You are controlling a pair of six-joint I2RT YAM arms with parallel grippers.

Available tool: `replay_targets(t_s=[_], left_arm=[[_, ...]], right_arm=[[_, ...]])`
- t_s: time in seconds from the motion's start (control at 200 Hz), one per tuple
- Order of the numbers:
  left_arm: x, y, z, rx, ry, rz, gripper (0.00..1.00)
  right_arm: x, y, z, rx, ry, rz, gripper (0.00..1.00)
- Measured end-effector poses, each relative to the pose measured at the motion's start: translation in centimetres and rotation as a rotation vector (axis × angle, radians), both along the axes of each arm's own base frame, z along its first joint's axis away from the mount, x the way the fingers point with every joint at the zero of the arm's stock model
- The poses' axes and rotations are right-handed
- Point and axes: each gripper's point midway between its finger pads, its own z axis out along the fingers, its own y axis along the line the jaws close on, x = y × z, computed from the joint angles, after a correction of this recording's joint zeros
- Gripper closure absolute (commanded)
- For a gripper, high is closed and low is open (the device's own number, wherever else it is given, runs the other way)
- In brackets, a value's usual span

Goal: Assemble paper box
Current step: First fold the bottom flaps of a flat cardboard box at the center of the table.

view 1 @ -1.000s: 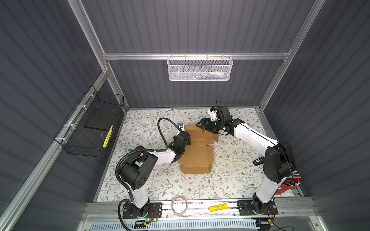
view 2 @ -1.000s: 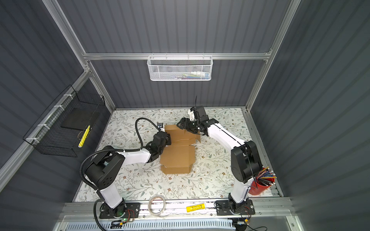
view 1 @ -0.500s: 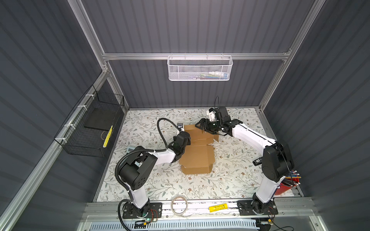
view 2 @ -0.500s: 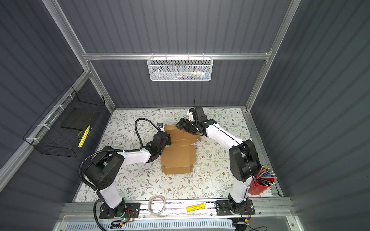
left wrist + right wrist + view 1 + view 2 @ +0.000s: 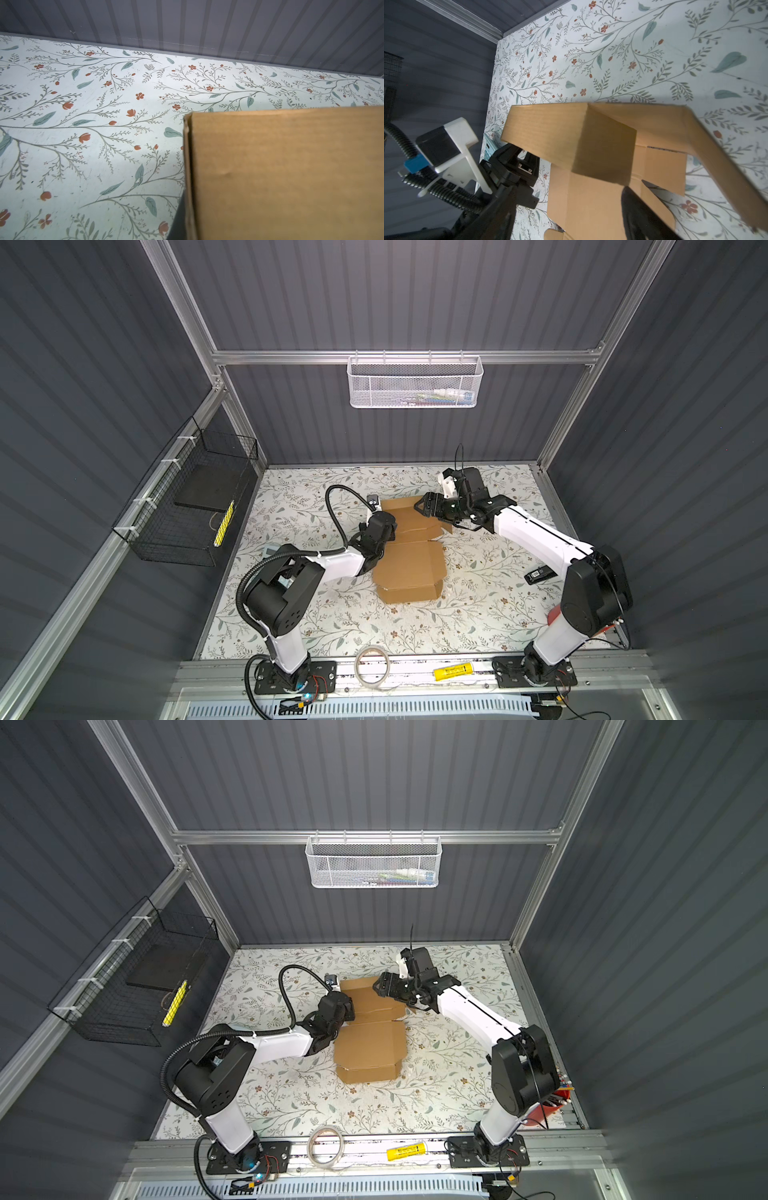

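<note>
paper box [image 5: 542, 124] is matt brown corrugated cardboard (fine ribbing shows), tabletop [image 5: 83, 145] smooth floral print, lightly scuffed.

Bright, even light; soft shadows; nearby paper box [image 5: 602, 145] blurry.

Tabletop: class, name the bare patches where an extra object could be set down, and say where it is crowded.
Bare: the strip between the paper box and the front rail; the back-left corner by the black wire basket; the back-right corner behind the right arm. Crowded: the middle, where the left claw and right claw meet at the box's raised flap.
</note>
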Motion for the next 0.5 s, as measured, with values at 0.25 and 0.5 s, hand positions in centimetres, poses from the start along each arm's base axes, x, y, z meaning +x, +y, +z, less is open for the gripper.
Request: replay_targets(t_s=[0.25, 0.5], left_arm=[[0.1, 0.0, 0.1, 0.026, 0.035, 0.004, 1.0], [0.4, -0.2, 0.9, 0.055, 0.079, 0.006, 1.0]], right_arm=[[-2.1, -1.7, -2.3, -0.047, 0.021, -0.013, 0.21], [-3.5, -2.9, -3.2, -0.072, 0.0, -0.017, 0.2]])
